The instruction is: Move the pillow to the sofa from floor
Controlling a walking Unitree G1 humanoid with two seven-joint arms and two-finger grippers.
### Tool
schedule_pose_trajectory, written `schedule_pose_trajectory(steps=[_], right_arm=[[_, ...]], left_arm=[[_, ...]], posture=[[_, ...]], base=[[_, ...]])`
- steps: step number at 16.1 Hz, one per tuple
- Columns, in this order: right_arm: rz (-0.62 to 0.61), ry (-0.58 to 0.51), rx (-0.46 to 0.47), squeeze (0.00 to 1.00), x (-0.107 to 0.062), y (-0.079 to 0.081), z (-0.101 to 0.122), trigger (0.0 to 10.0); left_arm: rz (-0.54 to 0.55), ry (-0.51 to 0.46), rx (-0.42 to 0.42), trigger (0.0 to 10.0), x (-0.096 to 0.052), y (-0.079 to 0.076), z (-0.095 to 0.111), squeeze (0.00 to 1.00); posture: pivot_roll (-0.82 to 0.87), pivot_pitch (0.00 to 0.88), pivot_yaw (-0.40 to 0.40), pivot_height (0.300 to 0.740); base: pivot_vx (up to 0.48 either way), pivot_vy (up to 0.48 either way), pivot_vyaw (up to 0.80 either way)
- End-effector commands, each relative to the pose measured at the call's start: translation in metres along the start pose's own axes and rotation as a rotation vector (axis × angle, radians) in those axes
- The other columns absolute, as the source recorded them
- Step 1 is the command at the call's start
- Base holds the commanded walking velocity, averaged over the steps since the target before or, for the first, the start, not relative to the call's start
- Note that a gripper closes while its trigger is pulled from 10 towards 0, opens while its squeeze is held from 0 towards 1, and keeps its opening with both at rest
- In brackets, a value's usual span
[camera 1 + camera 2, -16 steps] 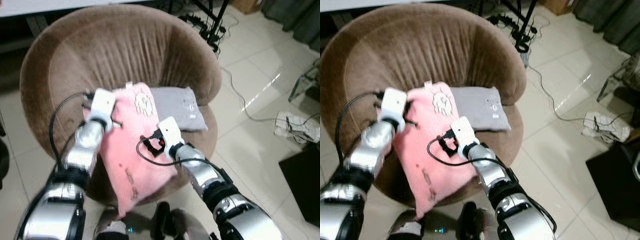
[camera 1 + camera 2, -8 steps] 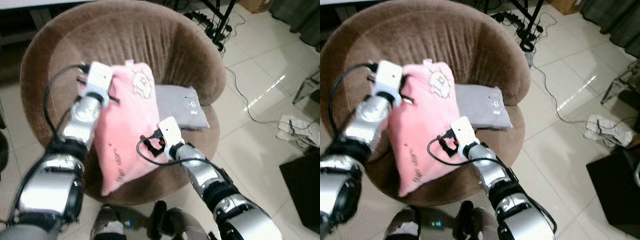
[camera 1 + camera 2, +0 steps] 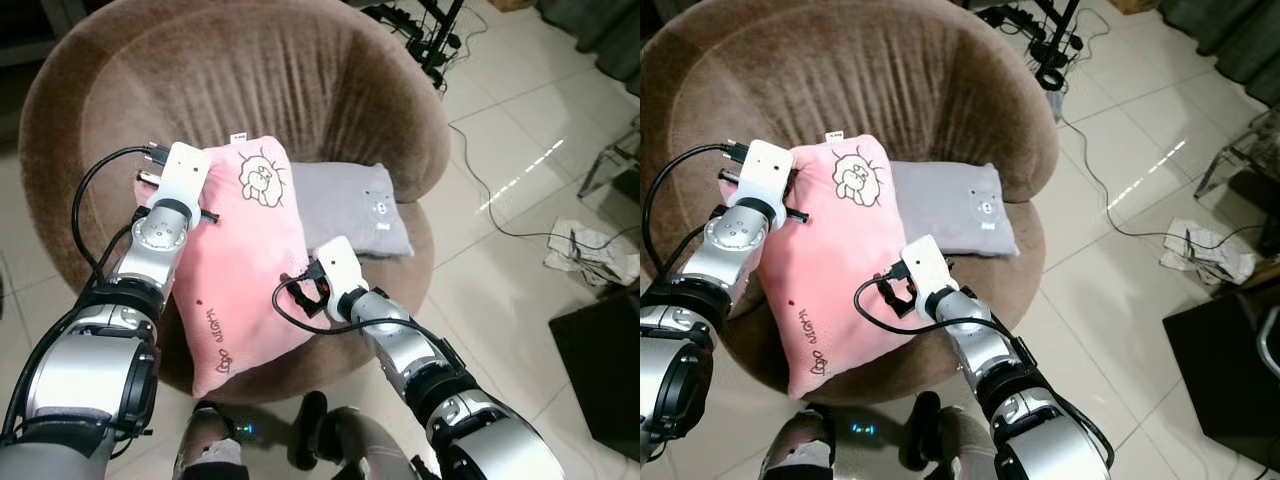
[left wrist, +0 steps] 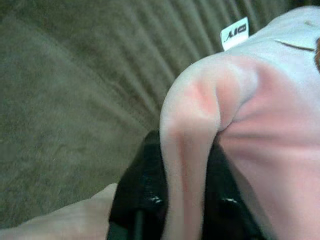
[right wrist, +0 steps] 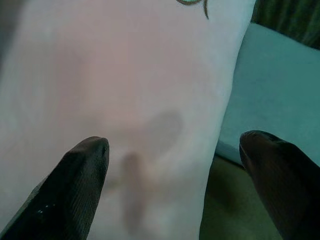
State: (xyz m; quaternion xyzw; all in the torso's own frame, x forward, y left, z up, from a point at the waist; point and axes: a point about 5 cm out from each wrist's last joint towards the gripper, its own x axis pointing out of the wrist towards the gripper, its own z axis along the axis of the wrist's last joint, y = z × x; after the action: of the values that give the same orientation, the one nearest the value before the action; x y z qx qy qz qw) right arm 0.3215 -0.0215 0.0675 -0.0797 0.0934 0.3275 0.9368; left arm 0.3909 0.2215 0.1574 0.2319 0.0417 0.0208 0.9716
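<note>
We find the left gripper [image 4: 186, 202] pinched on a corner of the pink pillow [image 3: 245, 270], mid-left of frame, leaning on the brown sofa [image 3: 330, 90]. The right gripper [image 5: 175, 165] gapes empty. We judge release may tip the pillow off the front edge.

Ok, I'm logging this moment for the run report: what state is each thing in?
pink pillow: on the seat, leaning, pinched at a corner
left gripper: shut on the pillow's corner
right gripper: open, at the pillow's edge
grey pillow: flat on the seat
brown sofa: holding both pillows
</note>
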Motion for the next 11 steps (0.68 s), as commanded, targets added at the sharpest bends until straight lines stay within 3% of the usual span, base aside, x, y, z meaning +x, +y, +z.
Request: schedule_pose_trajectory(steps=[1, 7, 9, 11], right_arm=[[-0.010, 0.033, 0.011, 0.10, -0.004, -0.001, -0.010, 10.0], [-0.009, 0.032, 0.013, 0.10, -0.004, 0.001, -0.011, 10.0], [-0.007, 0.030, 0.013, 0.11, -0.003, 0.001, -0.010, 10.0], [-0.011, 0.030, 0.013, 0.10, -0.004, -0.001, -0.010, 10.0]], left_arm=[[-0.015, 0.016, 0.016, 10.0, 0.000, -0.008, -0.002, 1.00], [-0.002, 0.094, 0.079, 10.0, -0.004, 0.001, -0.018, 1.00], [0.021, 0.082, 0.082, 10.0, -0.002, 0.006, -0.014, 1.00], [0.080, 0.008, 0.076, 10.0, 0.003, 0.017, 0.006, 1.00]], posture=[[0.16, 0.362, -0.235, 0.740], [0.14, 0.370, -0.228, 0.740], [0.15, 0.344, -0.225, 0.740], [0.17, 0.331, -0.216, 0.740]], base=[[0.000, 0.000, 0.00], [0.000, 0.000, 0.00], [0.000, 0.000, 0.00], [0.000, 0.000, 0.00]])
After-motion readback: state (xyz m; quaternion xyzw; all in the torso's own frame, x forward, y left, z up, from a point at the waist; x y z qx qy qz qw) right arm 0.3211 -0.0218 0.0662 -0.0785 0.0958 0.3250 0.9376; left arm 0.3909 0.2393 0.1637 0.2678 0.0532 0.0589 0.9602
